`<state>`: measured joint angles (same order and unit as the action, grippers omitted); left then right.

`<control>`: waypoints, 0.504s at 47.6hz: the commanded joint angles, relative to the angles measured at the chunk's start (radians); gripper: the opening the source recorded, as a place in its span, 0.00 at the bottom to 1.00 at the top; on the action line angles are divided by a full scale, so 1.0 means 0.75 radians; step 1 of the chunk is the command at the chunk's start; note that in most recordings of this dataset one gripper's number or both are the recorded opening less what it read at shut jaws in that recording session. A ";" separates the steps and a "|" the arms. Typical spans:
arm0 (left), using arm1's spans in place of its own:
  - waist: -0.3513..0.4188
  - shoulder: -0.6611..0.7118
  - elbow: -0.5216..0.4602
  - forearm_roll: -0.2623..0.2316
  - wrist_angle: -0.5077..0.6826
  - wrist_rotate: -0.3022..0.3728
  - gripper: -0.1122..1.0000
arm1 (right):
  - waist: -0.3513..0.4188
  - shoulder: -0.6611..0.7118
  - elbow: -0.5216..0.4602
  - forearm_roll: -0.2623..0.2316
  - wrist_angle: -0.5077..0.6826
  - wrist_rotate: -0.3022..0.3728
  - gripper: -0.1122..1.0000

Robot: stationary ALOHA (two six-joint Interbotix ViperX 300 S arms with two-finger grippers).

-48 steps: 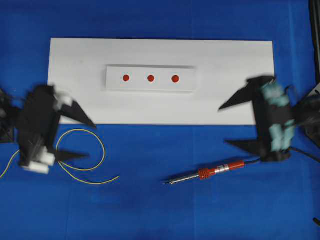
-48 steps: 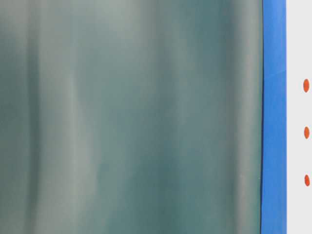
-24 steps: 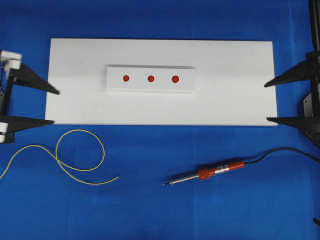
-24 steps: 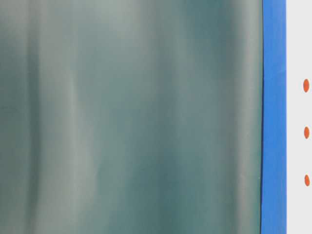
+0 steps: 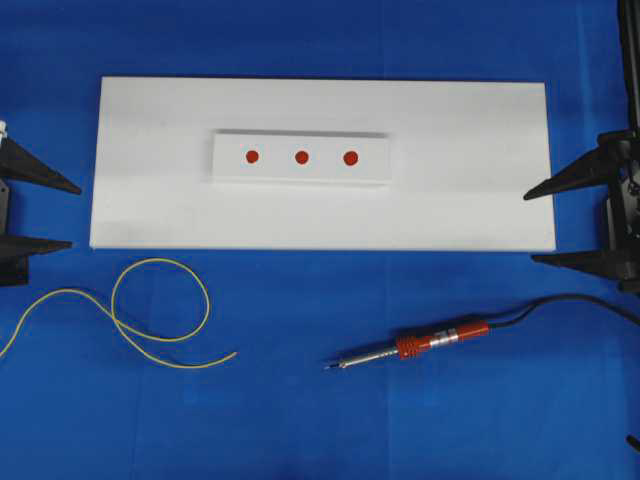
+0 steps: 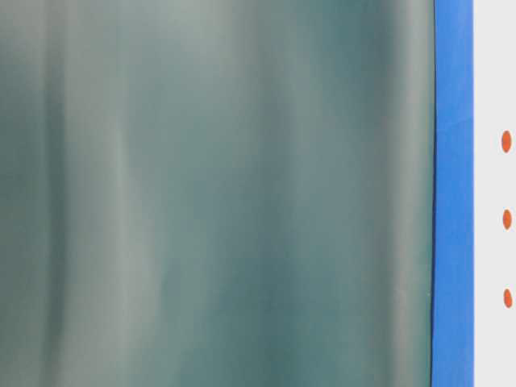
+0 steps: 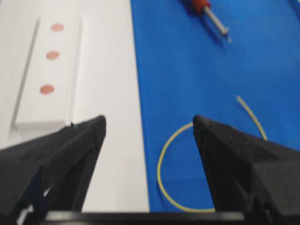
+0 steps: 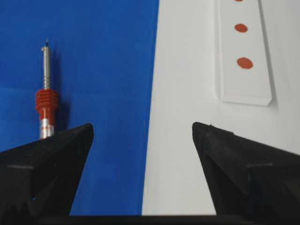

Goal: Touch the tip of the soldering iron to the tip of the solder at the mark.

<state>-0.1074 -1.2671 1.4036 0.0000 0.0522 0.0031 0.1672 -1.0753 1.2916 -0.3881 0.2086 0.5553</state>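
Orange-red-handled soldering iron (image 5: 420, 346) lies on blue cloth (image 5: 300, 420) at 5 o'clock, dark tip toward 9. Thin yellow-green solder wire (image 5: 160, 310) loops at 8 o'clock. Left gripper (image 5: 45, 215) at 9 and right gripper (image 5: 560, 222) at 3: both spread wide, empty, flanking white board (image 5: 450, 200).

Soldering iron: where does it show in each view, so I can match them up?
Overhead: soldering iron lower middle-right, on the blue cloth.
Table-level: not in it.
Left wrist: top edge, right of centre.
Right wrist: left side, upright.
Shared landmark: white strip with red dots.
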 commanded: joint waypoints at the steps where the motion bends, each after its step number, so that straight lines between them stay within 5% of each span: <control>1: 0.002 0.006 -0.016 0.002 -0.006 0.002 0.73 | -0.004 0.022 -0.014 0.004 -0.018 0.002 0.83; 24: 0.002 0.004 -0.018 0.002 -0.002 0.000 0.73 | -0.004 0.020 -0.014 0.004 -0.018 0.002 0.78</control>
<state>-0.1074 -1.2701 1.4036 0.0000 0.0552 0.0031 0.1657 -1.0692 1.2931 -0.3866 0.2040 0.5553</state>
